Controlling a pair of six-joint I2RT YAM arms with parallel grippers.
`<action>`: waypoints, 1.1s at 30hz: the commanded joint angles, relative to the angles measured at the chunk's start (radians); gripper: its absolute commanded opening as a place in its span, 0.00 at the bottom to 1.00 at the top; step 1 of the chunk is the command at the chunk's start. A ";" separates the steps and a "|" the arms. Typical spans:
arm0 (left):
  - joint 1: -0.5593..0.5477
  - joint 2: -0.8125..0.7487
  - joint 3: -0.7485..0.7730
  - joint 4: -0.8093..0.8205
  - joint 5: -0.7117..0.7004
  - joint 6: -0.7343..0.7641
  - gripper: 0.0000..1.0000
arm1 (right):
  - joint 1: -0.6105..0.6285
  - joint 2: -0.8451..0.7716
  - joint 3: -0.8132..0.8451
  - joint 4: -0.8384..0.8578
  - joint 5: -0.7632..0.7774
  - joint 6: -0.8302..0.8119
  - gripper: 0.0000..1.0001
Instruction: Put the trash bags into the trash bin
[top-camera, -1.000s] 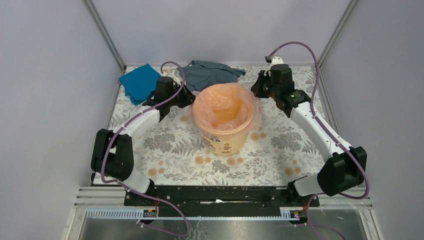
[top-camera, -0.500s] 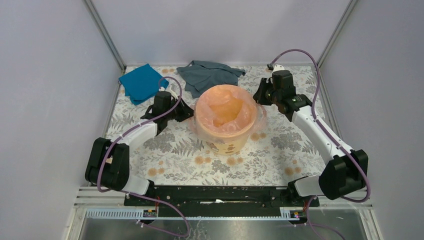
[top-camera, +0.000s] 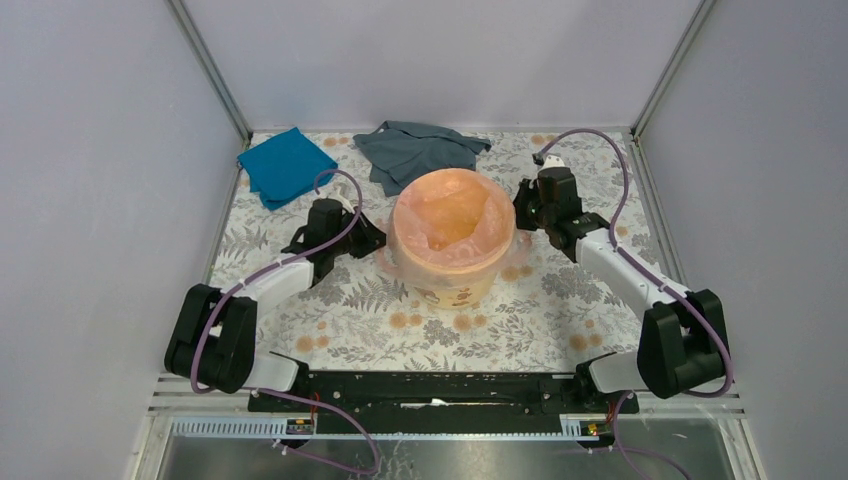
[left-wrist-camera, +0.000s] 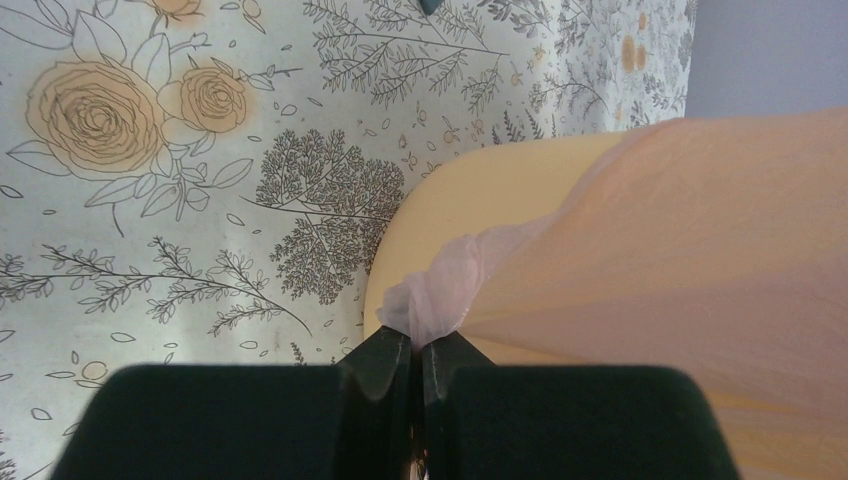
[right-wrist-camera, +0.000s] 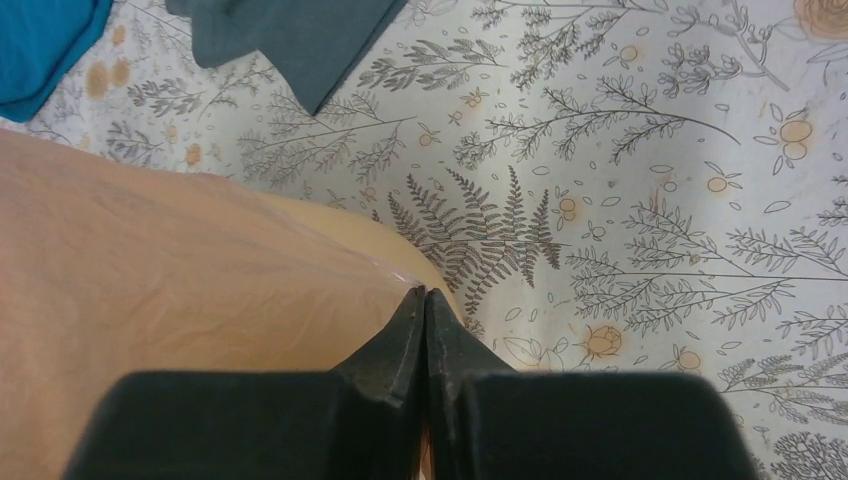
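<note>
The yellow-orange trash bin (top-camera: 455, 290) stands mid-table. The pale pink trash bag (top-camera: 450, 215) lines it, its edge folded over the rim and down the outer wall. My left gripper (top-camera: 375, 240) is at the bin's left side, low by the wall. In the left wrist view it (left-wrist-camera: 415, 338) is shut on a bunched bit of the bag (left-wrist-camera: 440, 290) beside the bin's wall (left-wrist-camera: 470, 190). My right gripper (top-camera: 520, 215) is at the bin's right side. In the right wrist view it (right-wrist-camera: 423, 295) is shut on the stretched film (right-wrist-camera: 150, 260) at the rim (right-wrist-camera: 400, 258).
A teal cloth (top-camera: 280, 165) lies at the back left and a grey cloth (top-camera: 420, 150) behind the bin; both show in the right wrist view's top left (right-wrist-camera: 40, 35) (right-wrist-camera: 290, 35). Grey walls enclose the floral table (top-camera: 330, 300).
Both grippers have moved down and toward me along the bin's sides, holding the bag's edge. The film is now drawn tighter over the rim and lower on the outer wall.
</note>
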 joint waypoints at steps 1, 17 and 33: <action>-0.041 -0.004 -0.033 0.036 -0.063 -0.007 0.05 | -0.004 0.022 -0.034 0.171 -0.012 0.035 0.03; -0.080 0.050 -0.138 0.186 -0.127 -0.009 0.07 | -0.003 0.089 -0.196 0.358 -0.034 0.038 0.13; -0.086 0.053 -0.158 0.181 -0.200 -0.003 0.09 | -0.007 0.152 -0.127 0.286 0.056 -0.022 0.20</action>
